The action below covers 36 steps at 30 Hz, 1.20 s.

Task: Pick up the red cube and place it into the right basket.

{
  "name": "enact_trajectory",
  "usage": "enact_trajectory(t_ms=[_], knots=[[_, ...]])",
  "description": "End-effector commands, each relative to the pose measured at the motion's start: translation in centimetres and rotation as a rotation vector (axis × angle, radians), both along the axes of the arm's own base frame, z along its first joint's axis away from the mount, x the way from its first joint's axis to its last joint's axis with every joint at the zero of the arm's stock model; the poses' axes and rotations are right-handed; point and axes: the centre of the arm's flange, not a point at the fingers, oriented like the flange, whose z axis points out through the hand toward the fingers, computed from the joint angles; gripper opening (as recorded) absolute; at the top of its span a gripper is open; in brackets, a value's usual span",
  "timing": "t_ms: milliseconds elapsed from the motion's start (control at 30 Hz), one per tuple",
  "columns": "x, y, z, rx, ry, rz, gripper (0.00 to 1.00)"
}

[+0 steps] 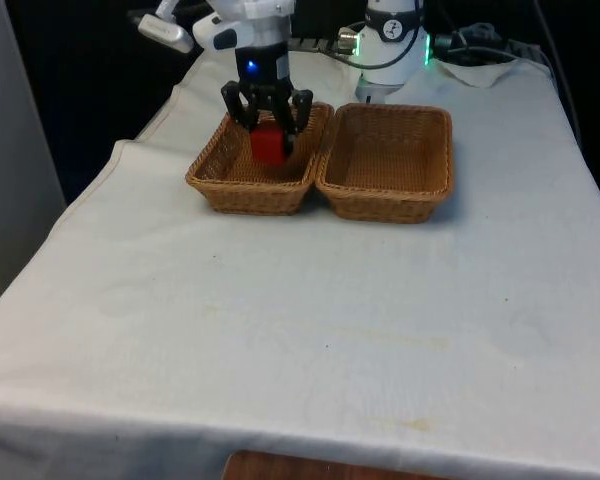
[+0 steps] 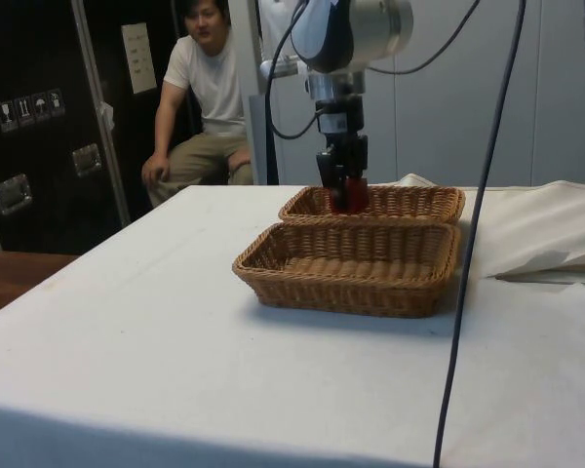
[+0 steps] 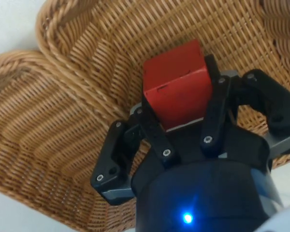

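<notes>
Clamped between the two fingers of the black gripper (image 3: pixel 180 104): the red cube (image 3: pixel 176 82), seen up close against wicker weave in the wrist view; seen in the front view hanging above the wicker basket on the front view's left (image 1: pixel 212 180), beside the twin basket on the front view's right (image 1: pixel 440 165). From the side view, a seated person (image 2: pixel 203 97) beyond the table, a dangling black cable (image 2: pixel 478 224) crossing before the baskets.

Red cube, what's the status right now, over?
Gripper shut on red cube. Cube above basket on front view's left. Other basket alongside, nothing in the way.
</notes>
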Motion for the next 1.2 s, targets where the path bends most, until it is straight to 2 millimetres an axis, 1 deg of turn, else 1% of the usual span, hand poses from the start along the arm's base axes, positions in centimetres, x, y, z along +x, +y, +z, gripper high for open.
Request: enact_trajectory(t_ms=[0,67,100,333,433,733,767,800,867,1000,1033,1067,1167], knots=[[0.0,0.1,-0.3,0.004,-0.011,-0.001,0.03],[-0.1,0.2,-1.1,0.004,-0.006,-0.005,0.03],[-0.1,0.1,-0.9,-0.005,0.009,-0.004,0.03],[-0.1,0.2,-2.6,0.011,0.001,-0.009,0.03],[-0.1,0.1,-2.9,0.004,0.012,-0.011,0.03],[-0.1,0.1,-2.9,0.006,0.012,-0.009,0.03],[-0.1,0.1,-2.9,0.006,0.012,-0.009,0.10],[-0.1,0.2,-2.9,0.007,0.012,-0.009,0.10],[-0.2,0.2,-2.9,0.007,0.013,-0.010,0.27],[-0.2,0.2,-2.9,0.006,0.013,-0.009,0.66],[-0.2,0.2,-2.9,0.006,0.013,-0.009,0.86],[-0.1,0.1,-2.9,0.006,0.012,-0.009,0.97],[-0.2,0.2,-2.9,0.006,0.013,-0.010,1.00]])
